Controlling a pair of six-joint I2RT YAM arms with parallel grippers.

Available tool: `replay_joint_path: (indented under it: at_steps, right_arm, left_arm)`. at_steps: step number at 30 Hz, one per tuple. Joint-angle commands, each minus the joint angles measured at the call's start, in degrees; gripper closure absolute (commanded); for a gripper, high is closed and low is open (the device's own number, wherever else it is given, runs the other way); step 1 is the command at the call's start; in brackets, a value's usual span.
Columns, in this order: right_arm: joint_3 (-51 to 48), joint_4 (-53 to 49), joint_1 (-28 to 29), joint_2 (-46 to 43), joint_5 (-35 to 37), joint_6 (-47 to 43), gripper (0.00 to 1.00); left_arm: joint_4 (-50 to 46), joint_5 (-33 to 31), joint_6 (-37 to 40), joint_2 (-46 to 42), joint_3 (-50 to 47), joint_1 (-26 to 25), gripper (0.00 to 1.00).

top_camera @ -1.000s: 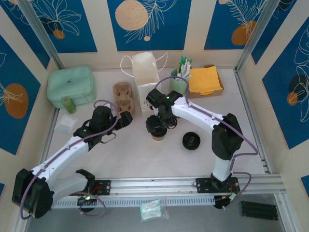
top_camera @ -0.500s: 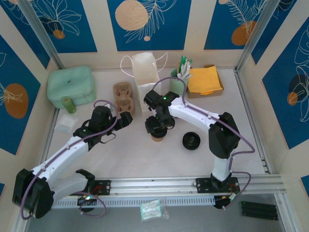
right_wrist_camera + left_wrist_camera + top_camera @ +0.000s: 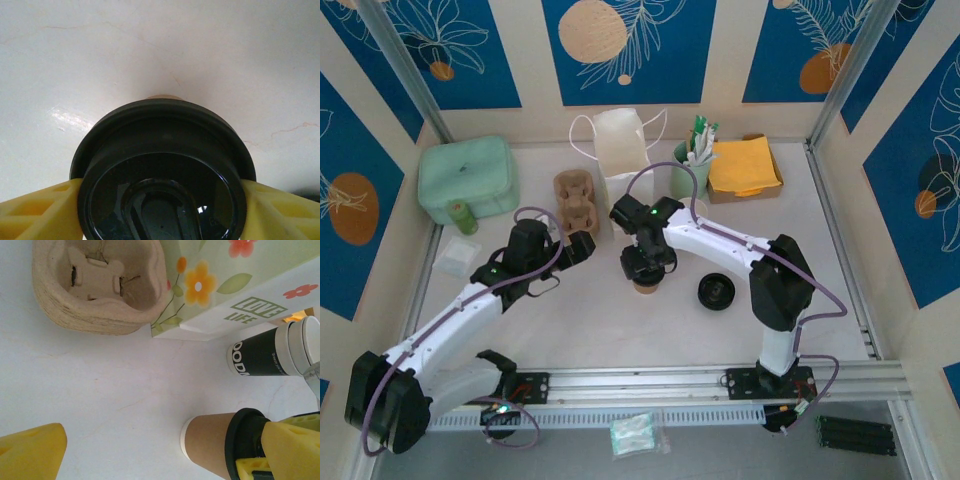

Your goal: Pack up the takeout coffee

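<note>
- Top external: mid worktop, just in front of the bag, with the cup upright beneath the right pincer.
- Right wrist: clamped on the black lid from both sides, yellow fingers pressed against its rim, a sliver of cup beyond.
- Left wrist: lid seated on the cup's top, with the white cup near and the carrier and bag behind.
- Left pincer: spread wide, holding nothing, near the cup on its left side.
- Likely trouble: gripping by the lid alone. On lifting, could pull the lid free and leave or drop the cup.
- Squeezing harder could buckle the lid or the paper rim and spill any contents; cannot tell whether full.
- Swinging sideways could knock over the white cup, given how near it stands.
- Lowering off-centre into the carrier or the bag could catch an edge and tip the cup.
</note>
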Motion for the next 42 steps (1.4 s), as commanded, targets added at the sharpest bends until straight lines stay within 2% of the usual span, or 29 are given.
replay_joint_path:
  at_steps: [1, 15, 18, 23, 26, 31, 37, 42]
  right_arm:
    - [-0.17, -3.17, 1.04, 1.34, -2.91, 0.79, 0.34]
    - [3.15, -6.40, 0.39, -8.37, -1.42, 1.87, 0.37]
    - [3.68, -7.62, -0.77, -11.32, -1.34, 1.88, 0.37]
    - [4.03, -9.71, -4.35, -16.91, -1.41, 1.71, 0.37]
    - [3.83, -11.33, -7.77, -20.20, -0.70, 1.06, 0.37]
    - [1.96, -12.49, -17.24, -25.78, -1.74, -0.88, 0.37]
    - [-0.64, -11.90, -29.00, -29.55, -3.58, -3.87, 0.36]
    - [-2.81, -9.52, -37.74, -26.29, -4.53, -6.13, 0.36]
  left_arm:
    - [-0.21, 1.62, -0.49, -1.10, 0.39, 0.62, 0.01]
    - [1.90, 7.23, -0.69, -0.88, 3.44, 0.03, 0.01]
    - [2.10, 7.70, -0.74, 0.14, 5.47, -1.59, 0.01]
    - [2.67, 6.20, -0.37, 3.54, 10.27, -7.28, 0.01]
    - [3.79, 4.51, -0.23, 6.22, 13.08, -11.30, 0.01]
    - [5.27, 1.89, -0.08, 11.56, 17.36, -16.92, 0.00]
    - [6.21, 1.79, 0.34, 17.51, 21.01, -19.55, 0.01]
    - [7.57, 2.92, 0.29, 21.30, 22.61, -20.40, 0.00]
